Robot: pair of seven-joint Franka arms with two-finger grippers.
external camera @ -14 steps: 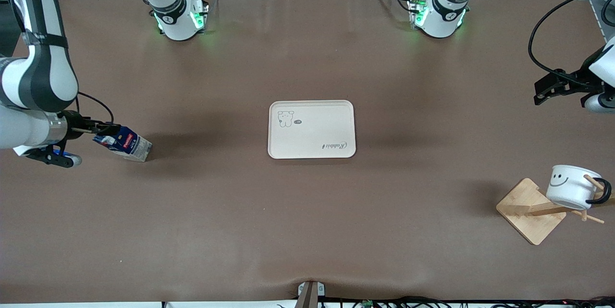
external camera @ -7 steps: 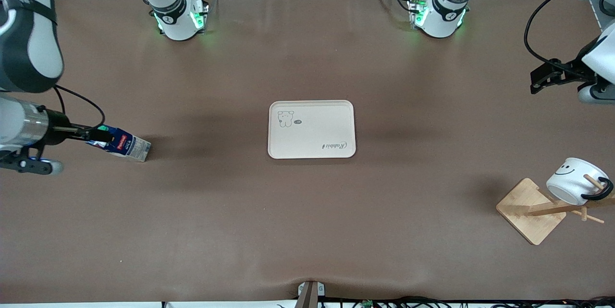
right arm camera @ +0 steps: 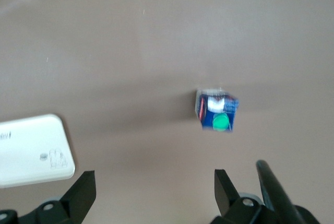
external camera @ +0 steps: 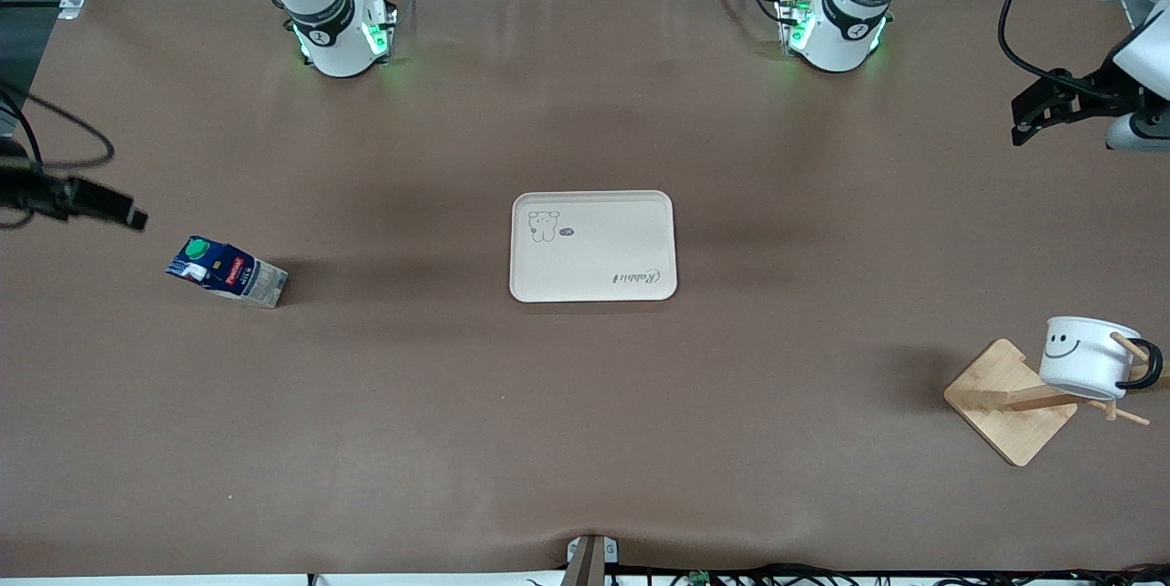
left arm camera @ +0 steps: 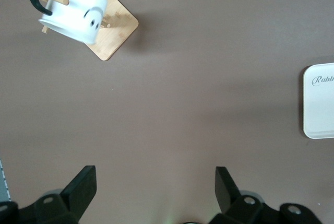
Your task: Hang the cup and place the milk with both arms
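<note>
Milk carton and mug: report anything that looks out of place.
The milk carton stands on the bare table toward the right arm's end, apart from the tray, which holds nothing. The mug hangs on the wooden rack.

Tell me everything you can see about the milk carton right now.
The milk carton is small and dark blue, with a round green cap, a red label patch and a pale lower part; it looks like printed card. It stands upright on the brown table, toward the right arm's end, well apart from the cream tray. Nothing touches it except the table; neither tool holds it.
</note>
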